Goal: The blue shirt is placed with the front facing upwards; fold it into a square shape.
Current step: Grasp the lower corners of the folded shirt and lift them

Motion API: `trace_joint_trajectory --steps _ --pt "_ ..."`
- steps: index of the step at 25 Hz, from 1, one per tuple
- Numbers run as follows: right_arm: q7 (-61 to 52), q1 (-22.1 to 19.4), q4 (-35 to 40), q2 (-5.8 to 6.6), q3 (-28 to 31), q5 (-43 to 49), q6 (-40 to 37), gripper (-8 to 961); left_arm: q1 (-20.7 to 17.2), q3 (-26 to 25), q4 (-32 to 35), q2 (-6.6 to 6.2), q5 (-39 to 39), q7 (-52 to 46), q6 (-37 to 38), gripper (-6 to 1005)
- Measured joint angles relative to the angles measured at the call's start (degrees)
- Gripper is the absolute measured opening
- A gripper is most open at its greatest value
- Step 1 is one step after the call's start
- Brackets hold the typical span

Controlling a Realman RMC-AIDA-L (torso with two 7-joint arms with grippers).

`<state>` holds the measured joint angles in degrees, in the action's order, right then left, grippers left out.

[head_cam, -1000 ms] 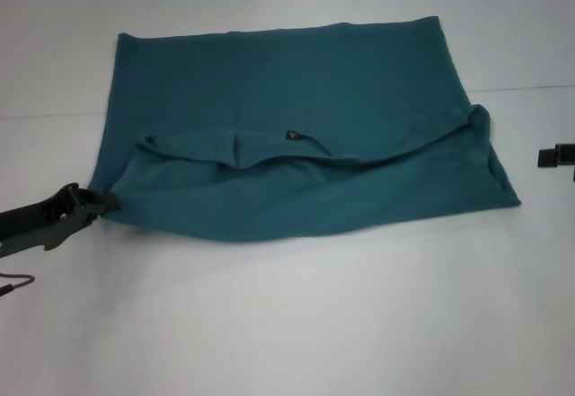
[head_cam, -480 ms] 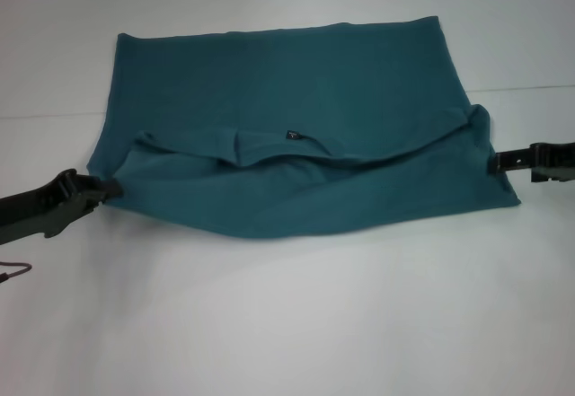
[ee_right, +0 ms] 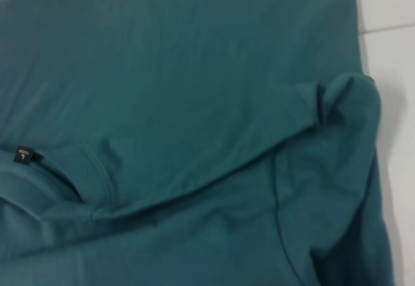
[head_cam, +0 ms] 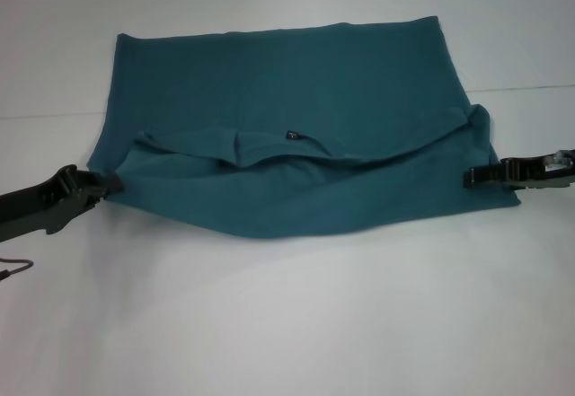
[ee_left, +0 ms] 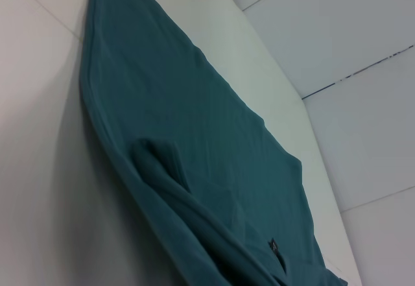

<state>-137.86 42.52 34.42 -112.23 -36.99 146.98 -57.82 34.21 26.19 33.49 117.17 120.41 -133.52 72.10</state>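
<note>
The blue shirt (head_cam: 287,127) lies mid-tabletop (head_cam: 287,324) with its collar half doubled over its body, so squaring remains, while the left end effector (head_cam: 106,183) and right end effector (head_cam: 473,178) meet its side edges, the left gripping the cloth, the right open

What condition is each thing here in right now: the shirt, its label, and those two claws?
Shirt: lying flat on the table, partly folded, near part doubled over.
Label: exposed at the collar.
Left gripper: at the shirt's left edge.
Right gripper: over the shirt's right edge.
</note>
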Motion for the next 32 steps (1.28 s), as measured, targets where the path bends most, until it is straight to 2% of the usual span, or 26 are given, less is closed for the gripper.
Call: trace_joint_trajectory --steps 7,14,25,30,32 --pt "-0.24 0.27 -0.62 -0.51 -0.01 0.13 1.65 889 -0.01 0.00 0.00 0.09 0.00 0.01 -0.06 26" --pt "-0.37 0.37 -2.62 0.33 -0.01 0.41 1.57 878 0.09 0.00 -0.02 0.08 -0.33 0.11 -0.13 26" --pt "-0.03 -0.18 -1.82 0.78 0.04 0.17 0.32 438 0.06 0.00 -0.23 0.14 -0.80 0.09 -0.12 26" --pt "0.04 -0.24 -1.79 1.10 0.39 0.06 -0.44 204 0.06 0.00 -0.28 0.16 -0.80 0.07 -0.12 25" --pt "0.05 -0.29 -1.53 1.17 0.47 0.05 -0.85 148 0.00 0.00 -0.28 0.16 -0.80 0.09 -0.12 25"
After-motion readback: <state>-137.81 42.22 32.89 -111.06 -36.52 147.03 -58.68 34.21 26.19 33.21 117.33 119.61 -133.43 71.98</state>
